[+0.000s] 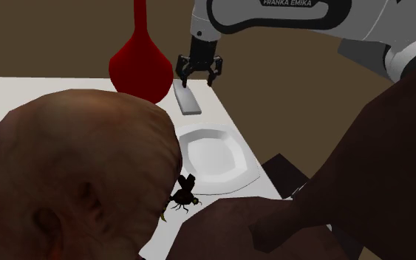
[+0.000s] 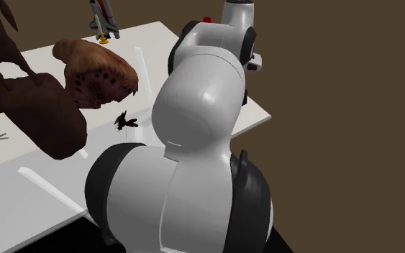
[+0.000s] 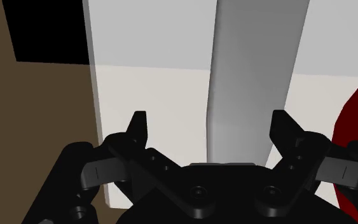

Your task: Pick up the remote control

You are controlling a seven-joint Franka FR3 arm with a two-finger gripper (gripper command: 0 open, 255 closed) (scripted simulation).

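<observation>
Just below the wide-open, empty claw (image 1: 201,76) lies the grey remote (image 1: 186,99), between its fingers (image 3: 138,127) but untouched, with a red vase (image 1: 140,66) to one side.

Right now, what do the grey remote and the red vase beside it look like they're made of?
The flat grey rectangular remote control: drawn plain grey, matte, no buttons or texture; material can't be told. The dark red round-bellied, long-necked vase: smooth, slightly glossy, faint highlight on its belly; perhaps glazed ceramic or glass, uncertain.
</observation>
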